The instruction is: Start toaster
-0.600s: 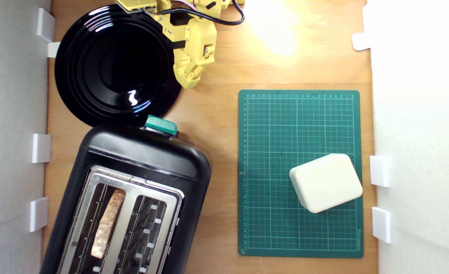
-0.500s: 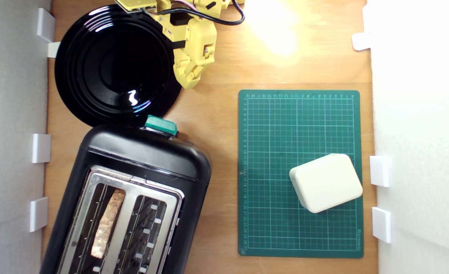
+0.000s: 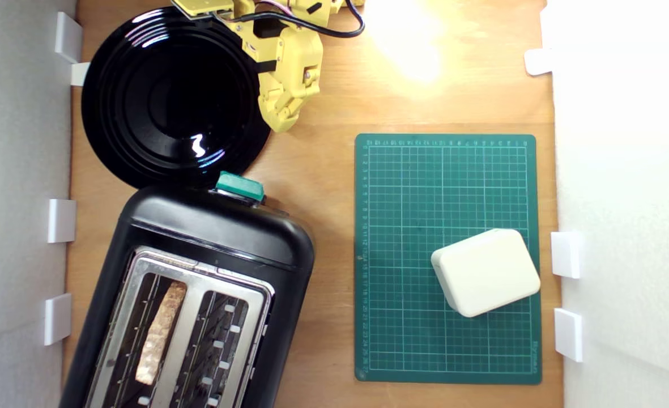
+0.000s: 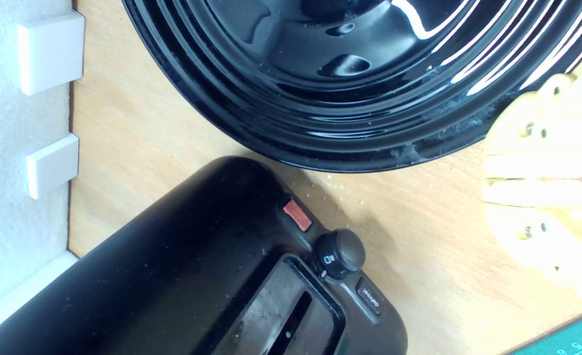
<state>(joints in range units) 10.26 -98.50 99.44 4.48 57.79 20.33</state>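
Exterior view: toaster point(image 3: 198, 283) at lower left on the tabletop point(image 3: 323, 170), teal lever knob point(image 3: 240, 187) raised, facing the black plate point(image 3: 170, 96). Gripper point(image 3: 282, 122) beside the plate, holding nothing, fingers seemingly closed. Best: descend squarely onto knob, press straight down.

My claw point(image 3: 280, 113) is yellow plastic with a black cable behind it. Just beside it, the plate point(image 3: 141, 96) is glossy black with concentric ridges and white glints. Past the plate from my claw, the toaster point(image 3: 215, 226) is glossy black with a silver top plate point(image 3: 198, 294), a teal-green lever knob point(image 3: 240, 186), a small red button point(image 4: 296, 215) and a black dial point(image 4: 341, 252). Brown toast point(image 3: 161, 331) in one slot. Well apart from my claw: dark green mat point(image 3: 447, 187) with pale grid lines, carrying a cream box point(image 3: 485, 272). Tabletop point(image 3: 323, 170) is light wood grain.
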